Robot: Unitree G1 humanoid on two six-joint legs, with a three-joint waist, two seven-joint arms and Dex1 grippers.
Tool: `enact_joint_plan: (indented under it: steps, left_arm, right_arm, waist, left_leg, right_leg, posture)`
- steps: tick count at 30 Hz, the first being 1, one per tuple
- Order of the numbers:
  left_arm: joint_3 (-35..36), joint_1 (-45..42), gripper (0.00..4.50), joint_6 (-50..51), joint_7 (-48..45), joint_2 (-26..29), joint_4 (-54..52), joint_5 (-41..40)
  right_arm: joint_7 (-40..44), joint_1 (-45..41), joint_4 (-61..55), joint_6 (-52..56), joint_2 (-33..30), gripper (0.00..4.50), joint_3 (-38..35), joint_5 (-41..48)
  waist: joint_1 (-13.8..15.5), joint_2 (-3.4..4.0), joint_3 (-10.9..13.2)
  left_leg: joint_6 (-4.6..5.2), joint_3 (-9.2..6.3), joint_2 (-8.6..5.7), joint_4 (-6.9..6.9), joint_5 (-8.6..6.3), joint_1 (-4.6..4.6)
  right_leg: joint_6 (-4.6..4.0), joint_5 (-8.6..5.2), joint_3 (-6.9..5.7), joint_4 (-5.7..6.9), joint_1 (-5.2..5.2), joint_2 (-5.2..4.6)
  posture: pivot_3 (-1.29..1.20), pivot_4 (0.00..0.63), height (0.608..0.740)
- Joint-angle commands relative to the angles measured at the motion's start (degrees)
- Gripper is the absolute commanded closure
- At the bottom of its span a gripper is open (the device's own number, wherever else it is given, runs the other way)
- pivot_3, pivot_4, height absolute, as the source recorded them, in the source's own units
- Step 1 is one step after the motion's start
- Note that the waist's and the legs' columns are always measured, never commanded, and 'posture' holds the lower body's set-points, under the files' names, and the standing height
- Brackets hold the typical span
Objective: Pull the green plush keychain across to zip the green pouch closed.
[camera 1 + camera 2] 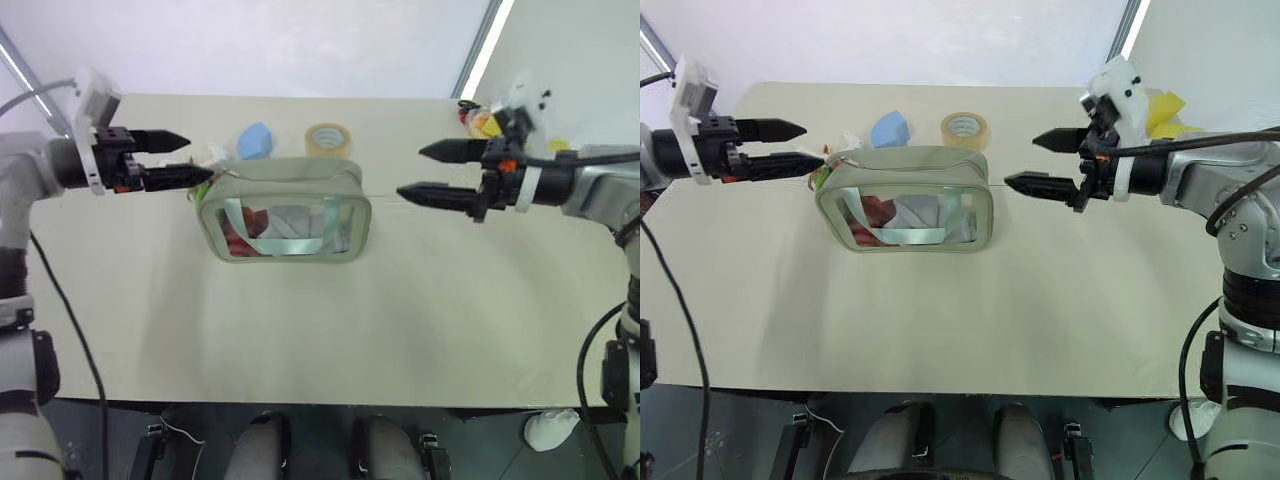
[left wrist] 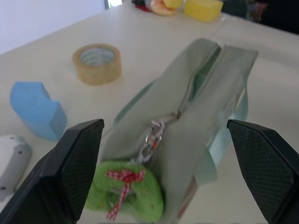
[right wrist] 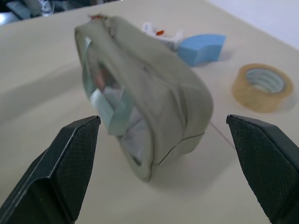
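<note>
While the beige surface (image 1: 330, 330) carries everything, the green pouch (image 1: 285, 210) stands left of centre, zipper partly open along its top. Behind it lie a tape roll (image 1: 331, 139) and a blue sponge wedge (image 1: 255, 140); yellow sponges (image 2: 202, 8) sit at the far right corner. The green plush keychain (image 2: 126, 193) hangs at the pouch's left end. The left gripper (image 1: 190, 160) hovers beside the keychain, jaws spread wide, empty. The right gripper (image 1: 415, 172) hangs beyond the pouch's right end, jaws likewise released.
</note>
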Motion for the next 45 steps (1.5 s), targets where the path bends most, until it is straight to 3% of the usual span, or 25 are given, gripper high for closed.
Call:
enact_joint_plan:
  steps: [1, 10, 19, 26, 29, 36, 45]
  left_arm:
    - [1.97, 0.12, 0.01, -0.60, 0.90, 1.02, -2.50, -0.46]
    - [2.47, -0.67, 0.01, -2.76, 4.37, 0.13, -0.41, 0.21]
    - [5.70, 1.39, 0.01, -4.17, 5.77, 2.17, 2.69, 0.03]
    - [9.81, 7.57, 0.01, -0.22, 9.18, 0.63, -5.81, -3.50]
    - [11.08, 11.09, 0.00, 0.84, 9.79, 1.06, -8.83, -4.51]
    - [11.39, 11.69, 0.00, 0.82, 11.07, 1.41, -9.53, -4.91]
    - [7.99, 8.23, 0.00, -0.95, 10.74, -0.51, -6.79, -3.91]
  right_arm:
    - [-0.19, -0.90, -1.20, -3.10, 0.07, 0.00, 0.25, -1.02]
    - [-2.28, -4.29, 1.33, -6.47, 3.99, 0.00, 2.98, -3.15]
    - [1.83, -10.81, 6.18, -17.50, 10.97, 0.00, 16.60, -13.59]
    - [3.67, -10.04, 14.78, -26.27, 14.72, 0.00, 22.85, -22.79]
    - [3.77, -9.31, 15.91, -26.54, 16.06, 0.84, 23.09, -23.93]
    - [1.92, -9.77, 16.42, -25.78, 16.17, 4.44, 21.43, -27.23]
    - [-3.40, -9.21, 13.65, -21.57, 20.12, 4.44, 20.36, -28.44]
  waist:
    - [0.07, 0.00, 0.00]
    - [0.16, 0.00, 0.01]
    - [-0.24, 0.00, 0.02]
    - [0.10, -0.02, 0.02]
    - [-0.11, -0.02, 0.03]
    - [-0.11, -0.02, 0.03]
    - [0.00, -0.02, 0.03]
  left_leg:
    - [-0.01, 0.00, 0.01, 0.00, 0.01, -0.01]
    - [-0.10, 0.02, 0.01, 0.07, 0.06, -0.05]
    - [-0.11, 0.04, 0.03, 0.06, 0.06, -0.11]
    - [-0.10, 0.00, 0.04, 0.22, 0.06, -0.13]
    - [-0.08, 0.01, 0.04, 0.23, 0.05, -0.15]
    - [-0.09, 0.01, 0.09, 0.25, 0.05, -0.12]
    - [-0.09, 0.01, 0.07, 0.26, 0.05, -0.14]
  right_leg:
    - [0.00, 0.00, 0.00, 0.00, 0.00, 0.00]
    - [0.00, 0.00, 0.00, 0.02, -0.02, -0.01]
    - [0.00, 0.00, 0.04, 0.12, -0.20, 0.04]
    - [0.00, 0.00, 0.03, 0.13, -0.08, 0.02]
    - [0.00, 0.00, 0.03, 0.13, -0.11, 0.02]
    - [0.00, 0.00, 0.03, 0.16, -0.11, 0.08]
    - [0.00, 0.00, 0.02, 0.15, -0.10, 0.07]
  posture:
    - [0.00, 0.150, 0.740]
    - [0.00, 0.150, 0.740]
    - [0.00, 0.150, 0.740]
    - [0.00, 0.150, 0.740]
    - [0.00, 0.150, 0.740]
    - [0.00, 0.150, 0.740]
    - [0.00, 0.150, 0.740]
